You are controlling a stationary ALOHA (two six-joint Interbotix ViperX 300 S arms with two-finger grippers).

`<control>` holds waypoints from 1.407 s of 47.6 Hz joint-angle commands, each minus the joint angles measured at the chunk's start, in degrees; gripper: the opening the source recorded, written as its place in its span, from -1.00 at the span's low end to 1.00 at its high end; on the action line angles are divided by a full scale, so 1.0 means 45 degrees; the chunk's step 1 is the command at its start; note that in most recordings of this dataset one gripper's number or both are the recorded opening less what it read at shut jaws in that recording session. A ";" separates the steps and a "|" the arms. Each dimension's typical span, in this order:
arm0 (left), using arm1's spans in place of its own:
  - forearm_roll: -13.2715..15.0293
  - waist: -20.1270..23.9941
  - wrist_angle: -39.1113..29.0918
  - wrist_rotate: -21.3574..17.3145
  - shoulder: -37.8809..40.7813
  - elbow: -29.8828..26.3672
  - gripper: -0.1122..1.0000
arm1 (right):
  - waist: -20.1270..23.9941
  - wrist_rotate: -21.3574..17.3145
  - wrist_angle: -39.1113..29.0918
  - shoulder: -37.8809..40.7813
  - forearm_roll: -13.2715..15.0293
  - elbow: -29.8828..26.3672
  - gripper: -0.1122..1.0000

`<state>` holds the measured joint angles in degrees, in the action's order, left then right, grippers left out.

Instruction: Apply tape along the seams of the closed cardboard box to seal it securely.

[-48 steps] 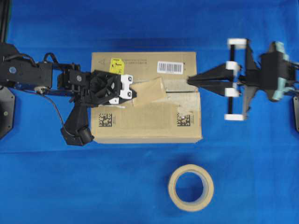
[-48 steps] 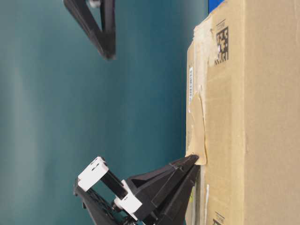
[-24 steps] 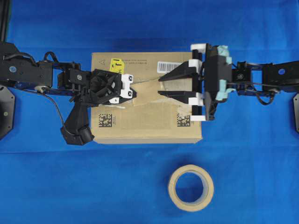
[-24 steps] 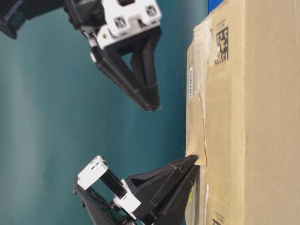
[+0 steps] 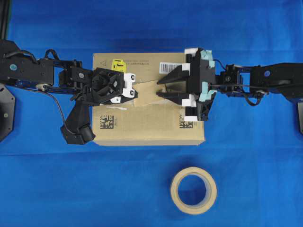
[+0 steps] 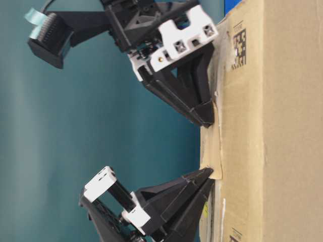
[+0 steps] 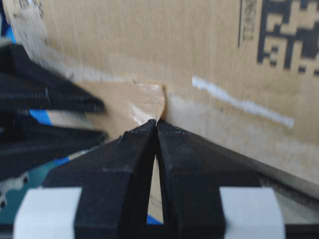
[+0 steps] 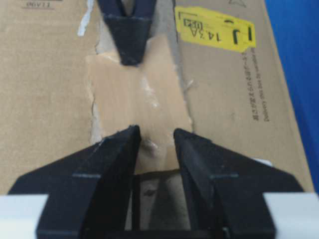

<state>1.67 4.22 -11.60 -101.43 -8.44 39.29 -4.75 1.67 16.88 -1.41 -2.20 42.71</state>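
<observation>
**me:** Quick status from the remote seat. The cardboard box point(image 5: 149, 99) sits toward the back middle of the blue worktop point(image 5: 47, 189), long side running left to right. The tape point(image 5: 147, 91) lies on the box top, about the middle of its width, over the seams point(image 5: 173, 93). My left gripper point(image 5: 136, 94) has its jaws pinched closed on the tape's left end. The left wrist view shows the two fingertips meeting right at that edge.

**other:** And the right side? Any room to work?

**me:** The right gripper point(image 5: 159, 88) comes in over the box's right half, jaws spread apart with nothing between them, tips at the tape's right end. In the table-level view those tips look to be touching the box top or just off it, I can't tell which. The two grippers face each other, with only the piece of tape between them.

**other:** What's around the box?

**me:** There's bare blue worktop behind the box and along its front edge. The only other thing out there is the tape roll point(image 5: 193, 190), lying flat near the front edge, well apart from the box and right of the middle.
</observation>
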 commanded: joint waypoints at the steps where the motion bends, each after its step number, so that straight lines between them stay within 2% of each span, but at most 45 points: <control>1: 0.0000 0.0137 -0.0039 0.0000 -0.0195 -0.0313 -0.77 | -0.0039 0.0020 -0.0117 -0.0039 -0.0020 -0.0273 -0.04; 27: 0.0000 0.0273 -0.0898 0.0273 -0.0195 -0.0430 -0.77 | -0.0039 0.0020 -0.0371 0.0000 -0.0020 -0.0176 -0.04; 55: 0.0059 0.0176 -0.0488 0.0781 -0.0547 0.0059 -0.76 | -0.0176 0.0000 -0.0371 0.0000 -0.0020 -0.0195 -0.04; 60: 0.0059 0.0176 -0.0469 0.1152 -0.0566 0.0078 -0.63 | -0.0156 0.0000 -0.0371 0.0000 -0.0020 -0.0195 -0.04; 65: 0.0059 0.0176 -0.0469 0.1387 -0.0566 0.0059 -0.30 | -0.0176 0.0000 -0.0371 -0.0020 -0.0020 -0.0195 -0.04; 67: 0.0059 0.0156 -0.0469 0.1465 -0.0547 0.0039 -0.10 | -0.0176 0.0000 -0.0371 0.0000 -0.0020 -0.0195 -0.04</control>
<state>1.85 4.83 -13.45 -95.27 -9.58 39.99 -5.36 1.58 15.03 -0.97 -2.20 42.54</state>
